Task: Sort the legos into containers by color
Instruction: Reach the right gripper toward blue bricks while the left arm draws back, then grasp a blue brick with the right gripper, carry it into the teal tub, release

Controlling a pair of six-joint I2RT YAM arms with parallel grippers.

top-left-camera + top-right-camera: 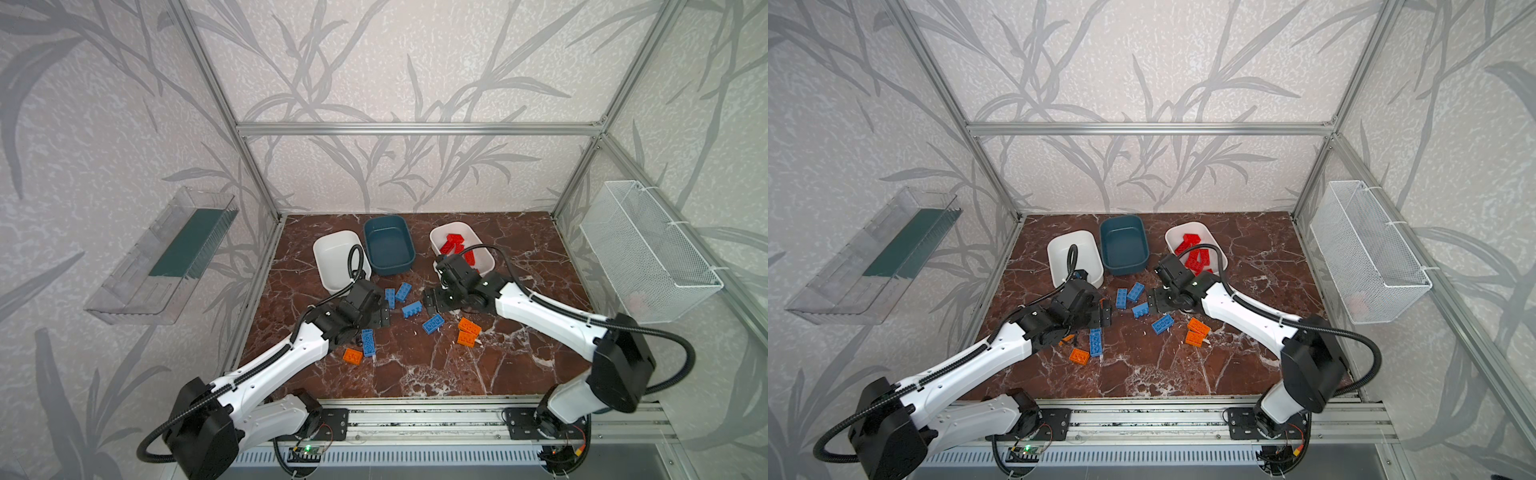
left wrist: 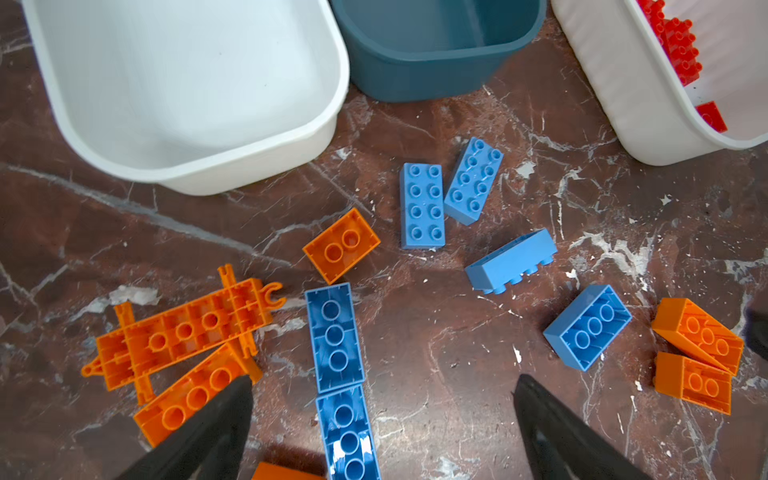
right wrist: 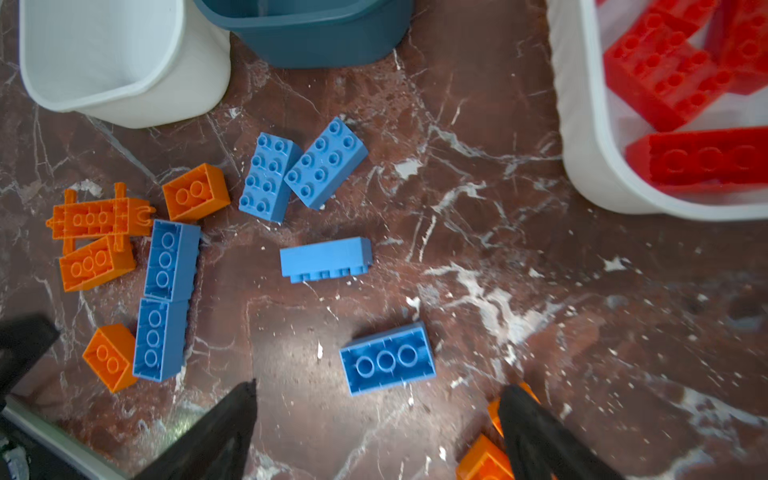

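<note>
- Lowest on the marble table (image 1: pixel 457 374) in both top views, left of centre, a small orange brick (image 1: pixel 353 356) lies just beside two long blue bricks (image 1: pixel 368 343). These two are set end to end with their hollow sides up.
- Right of centre, an orange pair (image 1: pixel 468 331) lies touching. A single blue brick (image 1: pixel 433 324), hollow side up, sits just to their left.
- The left gripper (image 2: pixel 384 378) hangs over the table left of centre. Its fingers are spread wide and it carries nothing. At the lower left of its wrist view lie an orange chassis piece (image 2: pixel 183 332) and a long orange brick (image 2: pixel 195 395), the brick partly hidden by one finger.
- The right gripper (image 3: pixel 381 385) faces it from just right of centre. It is likewise released, with nothing between its fingers.
- Between the two grippers a side-lying blue brick (image 1: pixel 412 309) rests on the table. Just above it in the frame, two studs-up blue bricks (image 1: pixel 403 291) touch at a corner.
- Farthest back, in the upper middle of the table, three tubs stand in a row.
- The left white tub (image 1: pixel 334 253) and the teal tub (image 1: pixel 388 245) are close together.
- The right white tub (image 1: pixel 436 237) stands a little apart and holds the red bricks (image 1: pixel 453 243). Its near end is covered by the right arm's wrist.
</note>
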